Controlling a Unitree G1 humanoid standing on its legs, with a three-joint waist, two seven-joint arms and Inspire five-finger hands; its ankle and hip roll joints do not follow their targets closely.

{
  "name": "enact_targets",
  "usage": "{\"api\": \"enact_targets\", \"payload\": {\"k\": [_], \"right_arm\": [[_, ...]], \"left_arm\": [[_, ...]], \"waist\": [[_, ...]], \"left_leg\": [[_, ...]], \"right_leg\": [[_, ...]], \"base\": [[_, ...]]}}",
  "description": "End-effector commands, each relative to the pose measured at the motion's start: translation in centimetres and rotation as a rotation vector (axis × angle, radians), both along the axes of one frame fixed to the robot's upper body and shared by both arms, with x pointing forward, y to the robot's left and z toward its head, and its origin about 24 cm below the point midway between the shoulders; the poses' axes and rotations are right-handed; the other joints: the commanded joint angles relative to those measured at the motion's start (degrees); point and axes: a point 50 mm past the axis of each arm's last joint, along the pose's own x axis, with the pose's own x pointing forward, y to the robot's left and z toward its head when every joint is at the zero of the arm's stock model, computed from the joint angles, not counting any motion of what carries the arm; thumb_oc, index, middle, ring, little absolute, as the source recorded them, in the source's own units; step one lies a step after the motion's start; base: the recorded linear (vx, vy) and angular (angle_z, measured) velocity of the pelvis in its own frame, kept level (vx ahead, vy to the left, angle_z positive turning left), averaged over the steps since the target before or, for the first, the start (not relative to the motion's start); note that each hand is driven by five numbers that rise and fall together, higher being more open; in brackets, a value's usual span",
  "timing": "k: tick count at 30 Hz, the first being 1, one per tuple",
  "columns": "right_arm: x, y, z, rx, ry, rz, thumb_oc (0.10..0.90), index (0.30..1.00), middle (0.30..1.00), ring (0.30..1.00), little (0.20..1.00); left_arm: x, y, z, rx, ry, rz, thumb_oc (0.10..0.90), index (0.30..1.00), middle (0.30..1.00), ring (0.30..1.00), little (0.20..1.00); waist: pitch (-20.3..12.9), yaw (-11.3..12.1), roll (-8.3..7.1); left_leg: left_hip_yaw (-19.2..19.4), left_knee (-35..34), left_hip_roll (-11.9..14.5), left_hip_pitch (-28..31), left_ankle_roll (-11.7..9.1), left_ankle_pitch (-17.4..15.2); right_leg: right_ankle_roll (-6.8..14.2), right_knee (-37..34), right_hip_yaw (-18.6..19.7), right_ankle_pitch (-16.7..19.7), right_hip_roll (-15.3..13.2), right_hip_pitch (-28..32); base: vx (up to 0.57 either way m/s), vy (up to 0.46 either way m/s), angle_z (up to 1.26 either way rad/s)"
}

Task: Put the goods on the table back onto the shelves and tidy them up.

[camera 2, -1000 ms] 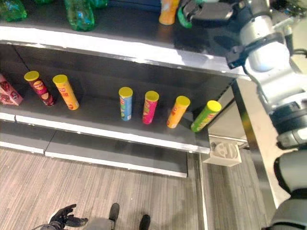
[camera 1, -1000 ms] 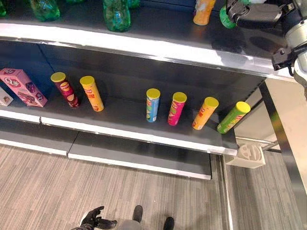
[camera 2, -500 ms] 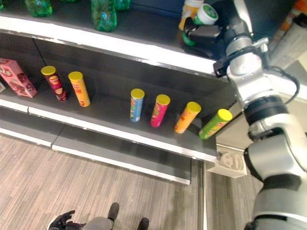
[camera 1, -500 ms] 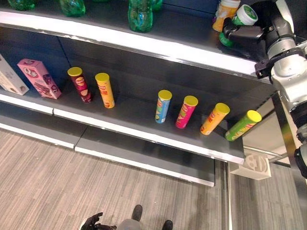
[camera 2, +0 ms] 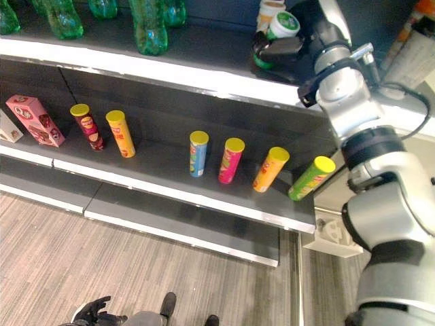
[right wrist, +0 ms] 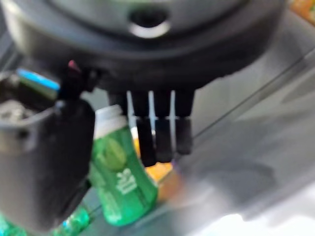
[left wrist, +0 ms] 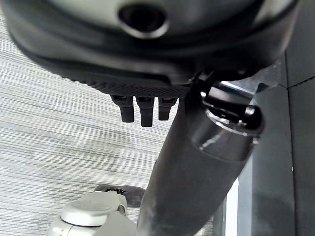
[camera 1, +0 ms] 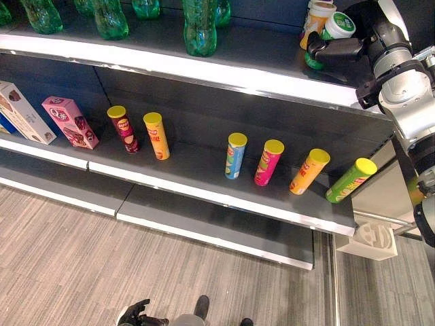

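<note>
We see the right hand (camera 1: pixel 340 49) up at the top shelf (camera 1: pixel 204 64), its thumb and fingers set around a green bottle with a white cap (camera 1: pixel 331 32) — in the right wrist view the fingers (right wrist: pixel 162 132) come down just beside the bottle (right wrist: pixel 120 177). The bottle is held a little above the top shelf just beside an orange bottle (camera 1: pixel 314 20), near the shelf's right end. Farther left on that shelf stand several green soda bottles (camera 1: pixel 199 27). On the middle shelf (camera 1: pixel 204 193) we count six yellow-lidded crisp tubes: a dark red one (camera 1: pixel 123 129) and a yellow one (camera 1: pixel 156 136) together, then a blue one (camera 1: pixel 235 155), a pink one (camera 1: pixel 268 161), an orange one (camera 1: pixel 308 171) and a green one (camera 1: pixel 349 180) — all standing upright. A pink box (camera 1: pixel 70 122) sits at the left. The left hand (camera 1: pixel 134 314) hangs low over the floor (camera 1: pixel 81 265), its fingers spread wide and empty.
</note>
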Motion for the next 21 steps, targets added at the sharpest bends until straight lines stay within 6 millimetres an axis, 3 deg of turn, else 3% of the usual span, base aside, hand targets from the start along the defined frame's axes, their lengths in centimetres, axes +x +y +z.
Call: {"api": "enact_targets", "payload": {"k": [1,7,21], "right_arm": [[-2.3,2.2,7.2,-0.097,-0.219,0.067,0.4,0.3,0.3,0.3,0.3],[-2.3,3.8,7.2,-0.195,-0.187,0.114,0.4,0.3,0.3,0.3,0.3],[-1.8,3.3,6.8,-0.249,-0.139,0.062,0.4,0.3,0.3,0.3,0.3]], "left_arm": [[0.8,1.7,0.8,0.073,-0.031,-0.067,0.8,0.9,0.9,0.9,0.9],[0.7,2.0,0.9,0.084,-0.026,-0.074,0.8,0.9,0.9,0.9,0.9],[0.7,2.1,0.9,0.089,-0.027,-0.085,0.8,0.9,0.9,0.9,0.9]], "waist": [[-3.3,1.0,-3.91],[-3.3,0.4,-4.19],[-3.2,-0.5,-4.29]], "left_leg": [[0.7,0.1,2.9,1.2,-3.6,-6.5],[1.2,0.1,3.2,1.7,-3.7,-6.9],[1.9,0.1,3.6,2.4,-3.9,-7.3]], "right_leg": [[8.4,0.5,-1.1,-0.9,-7.7,1.9],[8.4,0.5,-0.9,-1.0,-7.7,2.0],[8.3,0.5,-0.7,-1.0,-7.6,2.2]], "base": [[0.0,0.0,0.0],[0.0,-0.002,-0.02],[0.0,0.0,0.0]]}}
